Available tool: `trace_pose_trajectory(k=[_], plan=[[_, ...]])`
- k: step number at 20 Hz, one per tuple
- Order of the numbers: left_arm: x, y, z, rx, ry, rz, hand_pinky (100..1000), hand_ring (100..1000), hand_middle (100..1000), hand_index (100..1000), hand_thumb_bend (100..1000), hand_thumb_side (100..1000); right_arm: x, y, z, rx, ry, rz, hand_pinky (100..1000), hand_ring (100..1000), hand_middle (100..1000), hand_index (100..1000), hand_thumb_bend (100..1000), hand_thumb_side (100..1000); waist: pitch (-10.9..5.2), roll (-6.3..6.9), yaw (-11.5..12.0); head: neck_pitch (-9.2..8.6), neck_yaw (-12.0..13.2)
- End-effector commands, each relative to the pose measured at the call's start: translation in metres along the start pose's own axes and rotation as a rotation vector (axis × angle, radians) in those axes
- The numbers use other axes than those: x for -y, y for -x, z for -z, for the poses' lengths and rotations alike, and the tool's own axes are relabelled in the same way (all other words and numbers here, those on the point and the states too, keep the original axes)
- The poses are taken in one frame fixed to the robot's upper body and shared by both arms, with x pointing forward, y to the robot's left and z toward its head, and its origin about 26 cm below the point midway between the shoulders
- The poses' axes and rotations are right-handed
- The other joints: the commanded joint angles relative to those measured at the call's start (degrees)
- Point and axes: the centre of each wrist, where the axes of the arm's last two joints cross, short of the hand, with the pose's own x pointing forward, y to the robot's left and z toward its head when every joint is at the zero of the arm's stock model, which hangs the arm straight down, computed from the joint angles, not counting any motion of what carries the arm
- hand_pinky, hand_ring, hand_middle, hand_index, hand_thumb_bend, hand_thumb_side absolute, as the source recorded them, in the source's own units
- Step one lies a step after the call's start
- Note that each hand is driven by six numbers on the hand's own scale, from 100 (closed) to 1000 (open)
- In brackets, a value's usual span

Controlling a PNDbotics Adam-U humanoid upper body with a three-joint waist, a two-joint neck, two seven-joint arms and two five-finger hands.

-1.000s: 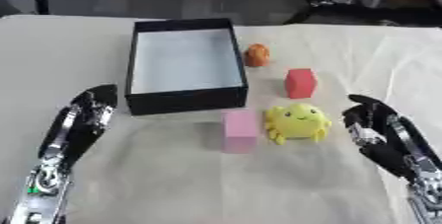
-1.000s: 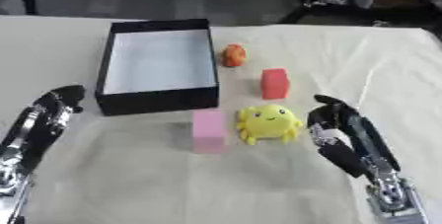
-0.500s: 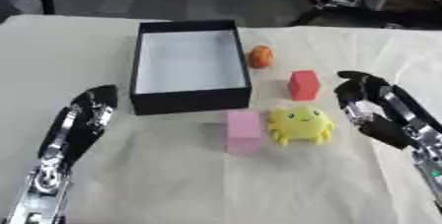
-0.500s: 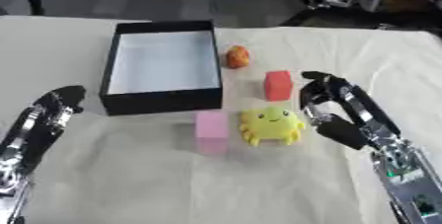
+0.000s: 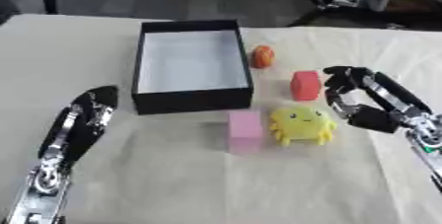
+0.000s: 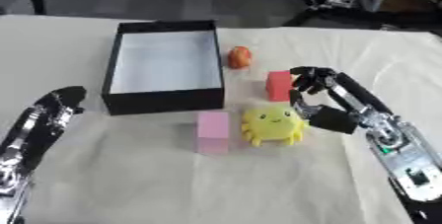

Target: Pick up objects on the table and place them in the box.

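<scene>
— Box first: where does the black rectangular box with the pale inside [image 5: 192, 65] sit?
— On the cream cloth-covered table [image 5: 172, 178], left of centre, open at the top, with nothing showing inside it.
— And the objects?
— A small orange rounded object [image 5: 262, 56] lies just beside the box's right wall. A red block [image 5: 305, 85] stands nearer, to the right. A pink upright block [image 5: 244, 129] sits just in front of the box's near right corner, and a yellow round toy with a face and stubby legs [image 5: 301, 125] is right beside it.
— The right hand?
— The right hand [image 6: 321, 97] is just right of the red block and the yellow toy, fingers [image 6: 304, 81] curled over, holding nothing; I can't tell whether they touch the block.
— The left?
— The left hand [image 5: 85, 119] rests at the lower left, fingers bent, well apart from everything.
</scene>
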Motion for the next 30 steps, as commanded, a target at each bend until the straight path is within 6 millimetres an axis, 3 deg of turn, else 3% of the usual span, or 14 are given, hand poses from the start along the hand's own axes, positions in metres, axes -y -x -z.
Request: trace_pose_trajectory(k=[1, 9, 23, 27, 30], plan=[[-0.004, -0.005, 0.002, 0.020, 0.007, 0.015, 794, 841, 765, 814, 234, 725, 0.006, 0.009, 0.004, -0.007, -0.056, -0.097, 733, 737, 708, 891, 100, 687, -1.80, 0.09, 0.2, -0.09, -0.2], [-0.003, -0.005, 0.002, 0.020, 0.009, 0.012, 795, 841, 765, 815, 228, 730, -0.001, 0.020, 0.010, 0.008, -0.158, -0.204, 755, 755, 727, 888, 149, 704, -1.91, 0.02, 0.5, -0.09, -0.1], [-0.003, -0.005, 0.002, 0.020, 0.011, 0.011, 796, 842, 766, 816, 221, 736, 0.000, 0.016, 0.022, 0.029, -0.314, -0.365, 794, 782, 757, 881, 231, 739, -1.86, -0.02, 0.7, -0.09, -0.3], [-0.003, -0.005, 0.002, 0.020, 0.011, 0.010, 796, 842, 766, 816, 221, 736, 0.001, 0.016, 0.025, 0.025, -0.352, -0.399, 799, 784, 760, 877, 225, 707, -1.85, -0.03, 0.7, -0.09, -0.3], [-0.003, -0.005, 0.002, 0.020, 0.011, 0.010, 796, 842, 766, 817, 217, 742, 0.001, 0.017, 0.026, 0.016, -0.380, -0.415, 802, 784, 757, 868, 181, 628, -1.87, -0.02, 0.7, -0.09, -0.3]])
